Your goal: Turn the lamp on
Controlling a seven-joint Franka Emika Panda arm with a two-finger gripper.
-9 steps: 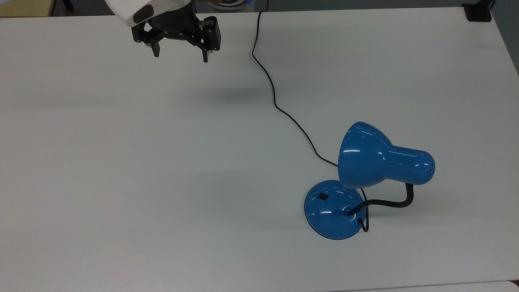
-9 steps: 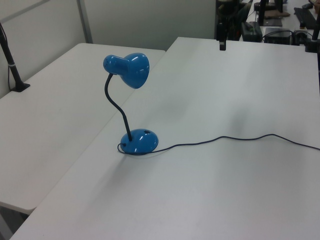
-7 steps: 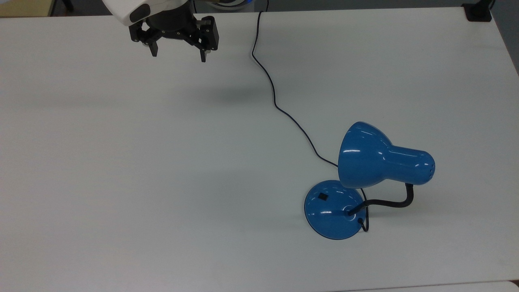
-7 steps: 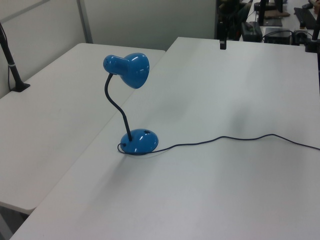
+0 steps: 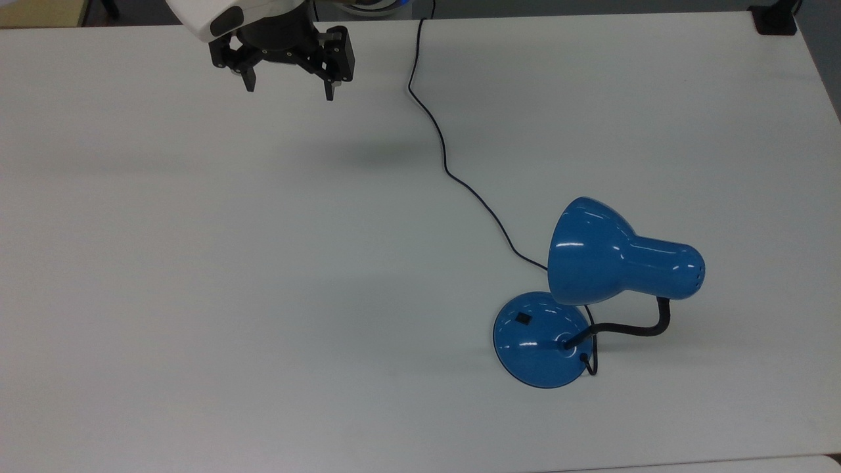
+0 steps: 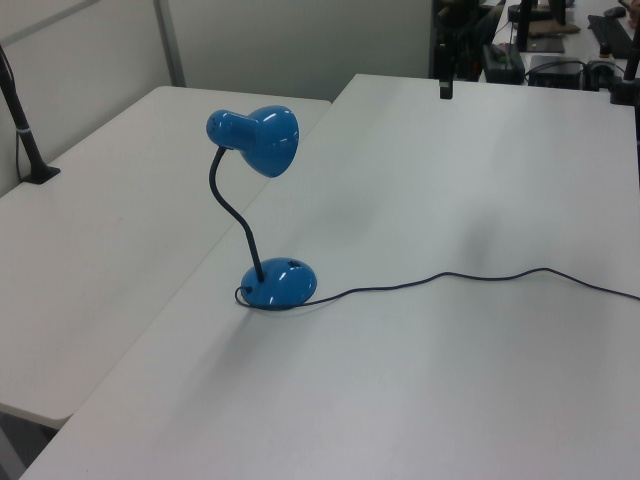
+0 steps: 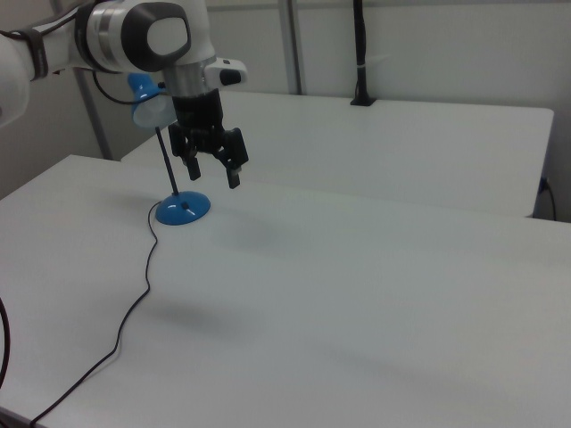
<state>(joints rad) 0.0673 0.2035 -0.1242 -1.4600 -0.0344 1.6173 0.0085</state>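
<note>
The glossy blue lamp stands at the top view's lower right, its bell shade (image 5: 608, 257) leaning over the round base (image 5: 535, 341). A small black switch (image 5: 523, 319) sits on the base's upper left. The black gooseneck (image 5: 631, 327) curves from base to shade. The lamp (image 6: 273, 285) also stands at the left view's centre left, and the lamp (image 7: 182, 209) shows in the right view behind the arm. My gripper (image 5: 289, 87) hangs open and empty at the top view's upper left, far from the lamp. The gripper (image 7: 214, 172) is above the table in the right view.
The thin black cord (image 5: 443, 151) snakes from the lamp base to the top view's upper edge across the white table (image 5: 263, 263). A second white table (image 6: 110, 230) adjoins it beyond the lamp. A black clamp (image 5: 774, 20) sits at the top view's upper right corner.
The gripper has barely moved in the top view, staying open. The lamp and cord have not moved.
</note>
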